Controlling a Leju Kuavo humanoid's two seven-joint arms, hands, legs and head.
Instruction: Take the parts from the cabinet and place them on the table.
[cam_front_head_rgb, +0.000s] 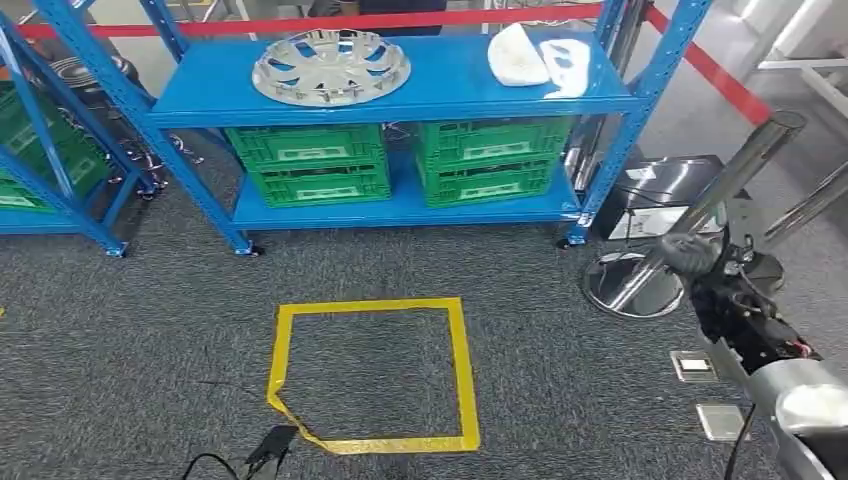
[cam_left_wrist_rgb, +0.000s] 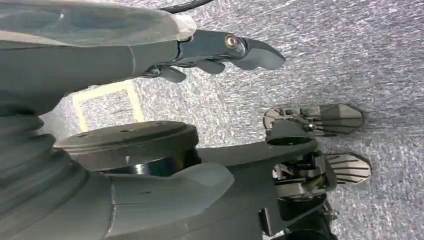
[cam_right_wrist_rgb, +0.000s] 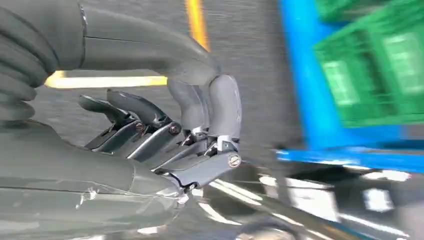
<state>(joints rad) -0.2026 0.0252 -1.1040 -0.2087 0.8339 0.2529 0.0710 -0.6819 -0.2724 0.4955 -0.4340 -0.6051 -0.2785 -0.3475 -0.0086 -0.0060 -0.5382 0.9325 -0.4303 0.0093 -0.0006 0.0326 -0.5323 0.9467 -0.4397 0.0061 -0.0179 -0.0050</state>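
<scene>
Silver hubcap (cam_front_head_rgb: 331, 66), white parts (cam_front_head_rgb: 535, 55) flat on top shelf (cam_front_head_rgb: 430, 97).

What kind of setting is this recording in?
Probably a workshop or warehouse test area: blue steel shelving holding a silver hubcap and green plastic crates, grey carpet marked with a yellow tape square, and a red barrier tape behind.

Grey carpet (cam_front_head_rgb: 150, 350) covers the floor, with a yellow tape square (cam_front_head_rgb: 370, 375) marked at lower centre, its lower left corner cut at an angle. A black cable (cam_front_head_rgb: 235, 460) lies at the bottom edge, touching that corner. Red tape (cam_front_head_rgb: 715, 75) runs diagonally above the floor at upper right. Below it, at right, a chrome stand (cam_front_head_rgb: 700, 215) tilts over its round base (cam_front_head_rgb: 630, 285). Two small metal floor plates (cam_front_head_rgb: 705, 395) sit at lower right. A second blue rack with green crates (cam_front_head_rgb: 40, 150) stands at the left edge.
</scene>
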